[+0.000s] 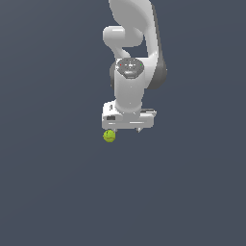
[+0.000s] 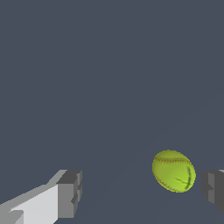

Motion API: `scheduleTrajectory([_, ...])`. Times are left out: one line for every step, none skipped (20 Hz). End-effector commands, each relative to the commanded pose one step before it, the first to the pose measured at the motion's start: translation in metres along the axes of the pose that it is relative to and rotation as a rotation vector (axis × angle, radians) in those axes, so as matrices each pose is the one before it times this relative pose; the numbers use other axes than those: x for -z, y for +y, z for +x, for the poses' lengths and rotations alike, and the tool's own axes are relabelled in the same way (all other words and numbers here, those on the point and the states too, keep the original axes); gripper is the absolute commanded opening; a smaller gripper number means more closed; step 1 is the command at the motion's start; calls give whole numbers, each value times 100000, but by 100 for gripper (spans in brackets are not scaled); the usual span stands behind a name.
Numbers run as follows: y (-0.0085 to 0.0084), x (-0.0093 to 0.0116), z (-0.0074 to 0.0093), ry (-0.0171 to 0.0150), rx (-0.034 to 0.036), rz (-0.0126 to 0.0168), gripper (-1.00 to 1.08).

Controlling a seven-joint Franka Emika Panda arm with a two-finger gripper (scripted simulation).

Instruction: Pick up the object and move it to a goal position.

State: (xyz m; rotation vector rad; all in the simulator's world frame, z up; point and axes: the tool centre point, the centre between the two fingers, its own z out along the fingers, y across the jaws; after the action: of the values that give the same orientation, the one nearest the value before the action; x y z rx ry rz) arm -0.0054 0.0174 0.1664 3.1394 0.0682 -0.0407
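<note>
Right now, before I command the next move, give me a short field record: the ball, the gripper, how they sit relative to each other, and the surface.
object: yellow-green ball with a thin reddish stitched seam
gripper: open, both fingers visible in the wrist view
ball versus fingers: between them, off centre, close to one finger, far from the other
contact: none visible; narrow gap shows beside the near finger
grasp: not yet made
exterior view: ball sits under the gripper's end on that view's left
surface: plain dark blue-grey
goal marker: none visible
</note>
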Motion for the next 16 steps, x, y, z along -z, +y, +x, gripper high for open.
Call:
scheduleTrajectory([1, 0, 0, 0, 0, 0, 100])
scheduleTrajectory([-15, 31, 25, 65, -3, 23, 100])
scheduleTrajectory([-34, 132, 60, 258, -18, 98, 100])
scheduleTrajectory([-62, 195, 105, 384, -28, 145, 100])
scheduleTrajectory([-91, 277, 147, 531, -40, 201, 100])
scheduleTrajectory([-126, 366, 189, 676, -53, 254, 100])
scheduleTrajectory([-162, 415, 218, 726, -61, 272, 100])
scheduleTrajectory([-155, 355, 184, 576, -53, 217, 100])
scheduleTrajectory([-138, 278, 143, 406, -43, 155, 100])
scheduleTrajectory([-113, 192, 100, 239, -31, 93, 100])
scheduleTrajectory([-73, 100, 52, 89, -17, 36, 100])
scheduleTrajectory([-20, 23, 1, 0, 0, 0, 100])
scheduleTrajectory([39, -72, -29, -91, 6, -34, 100])
scheduleTrajectory([87, -117, -56, -87, 22, -37, 100])
scheduleTrajectory([156, -112, -83, 0, 0, 0, 100])
scheduleTrajectory([155, -214, -81, -85, 67, -51, 100])
